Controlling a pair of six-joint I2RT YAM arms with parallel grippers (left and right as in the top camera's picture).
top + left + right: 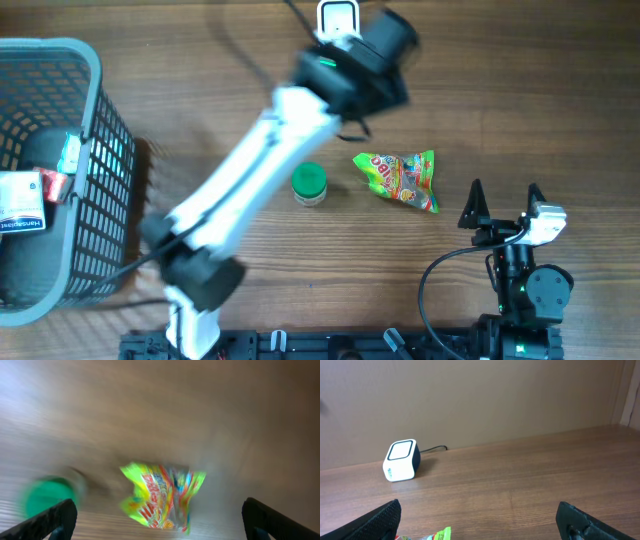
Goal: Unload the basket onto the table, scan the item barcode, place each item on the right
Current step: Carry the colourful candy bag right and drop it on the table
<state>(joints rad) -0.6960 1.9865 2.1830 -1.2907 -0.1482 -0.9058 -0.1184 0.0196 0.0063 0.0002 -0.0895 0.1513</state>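
**Both sets of fingers wide open, bag lying free on the table**

Nearest the robot, the right fingers (380, 520) stood spread as wide as they go, with nothing between them. They were to the right of the bag (398, 178) and a little nearer than it, not touching it. From the right wrist they framed bare table (520, 485), with only a green and red corner of the bag showing at the bottom edge.

The bag, a crumpled green and yellow sweet packet, lay flat on the table, touched by neither arm. Just to its left, and apart from it, stood a small jar (309, 184) with a green lid.

The left arm (250, 170) stretched diagonally over the table to the left of the bag, its blurred wrist end hanging beyond the bag. In the smeared left wrist view the left fingers (50, 520) sat at the two lower corners, far apart and gripping nothing. The bag lay on the wood below them with the jar's lid off to one side.

Farthest out, beyond the bag, sat the white scanner (401, 460) with a dark cable behind it. From overhead the left arm's wrist partly hid it. Well to the left of the bag stood a grey mesh basket (105, 150) with packs inside.
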